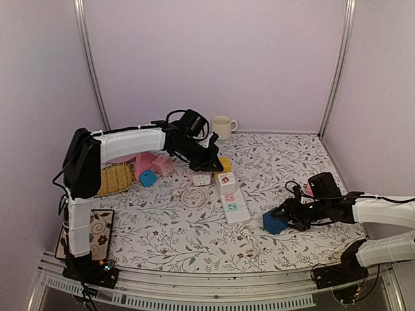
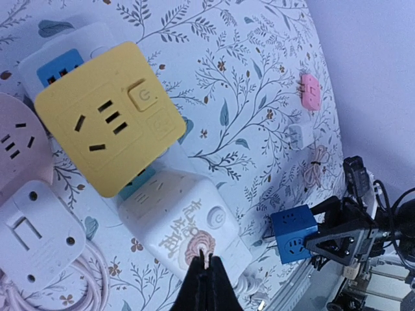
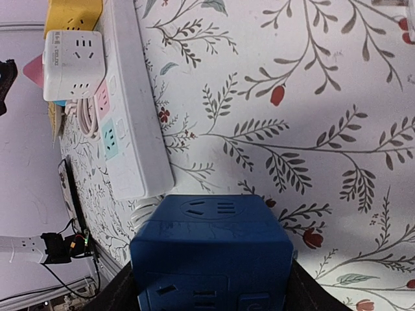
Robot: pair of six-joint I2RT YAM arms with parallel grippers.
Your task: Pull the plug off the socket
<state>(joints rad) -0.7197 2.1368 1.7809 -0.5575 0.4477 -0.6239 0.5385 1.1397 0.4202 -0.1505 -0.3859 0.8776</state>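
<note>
A white power strip (image 1: pixel 235 206) lies mid-table with a white cube plug (image 1: pixel 225 181) plugged into its far end and a yellow cube plug (image 1: pixel 224 164) just beyond. My left gripper (image 1: pixel 211 159) hovers over them. In the left wrist view it (image 2: pixel 206 260) is shut and empty, its tips just above the white cube (image 2: pixel 175 217), with the yellow cube (image 2: pixel 110 133) beyond. My right gripper (image 1: pixel 281 218) is shut on a blue cube plug (image 1: pixel 273 223), off the strip to its right. In the right wrist view the blue cube (image 3: pixel 211 246) fills the jaws, and the strip (image 3: pixel 133 123) lies beyond it.
A cream mug (image 1: pixel 222 126) stands at the back. Pink and blue blocks (image 1: pixel 153 166) and a woven basket (image 1: pixel 115 179) lie left. A coiled cable (image 1: pixel 192 195) and small white adapter (image 1: pixel 201 179) lie by the strip. A pink plug (image 2: pixel 308 91) lies far right.
</note>
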